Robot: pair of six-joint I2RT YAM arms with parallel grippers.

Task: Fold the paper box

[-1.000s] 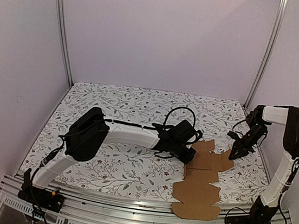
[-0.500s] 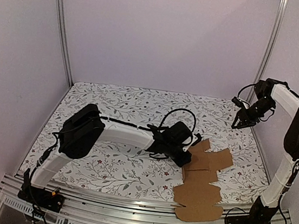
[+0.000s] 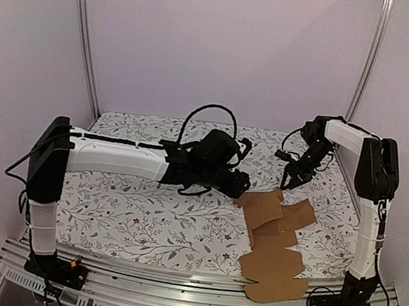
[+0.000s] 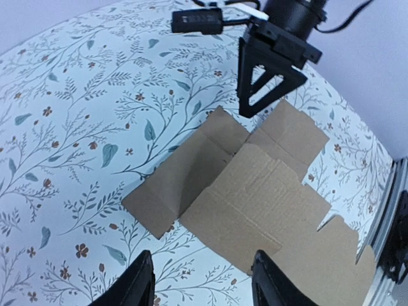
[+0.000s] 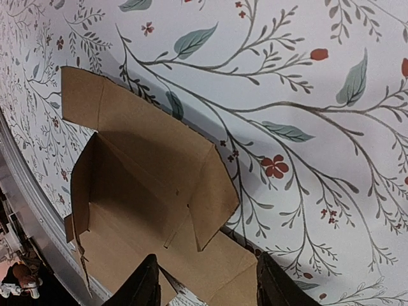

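the table (image 3: 129, 218), covered in a white cloth printed with leaves and small red flowers, fills the floor of a pale walled booth with metal posts (image 3: 86, 41) at its far corners. the left arm (image 3: 114, 158) stretches from the near left across the middle of the table. the right arm (image 3: 368, 240) rises at the near right and bends back down over the far right part. the paper box (image 3: 276, 240) lies opened out on the right side of the table, a brown cut sheet whose near end hangs over the front edge above the rail (image 3: 173, 283). its far panels are creased and partly lifted, not flat. the left gripper (image 3: 241, 181) hangs just left of the sheet's far end, its jaws wide and holding nothing. the right gripper (image 3: 288, 180) hangs above the table just beyond the sheet's far edge, jaws likewise wide apart with nothing between them, clear of the cardboard.
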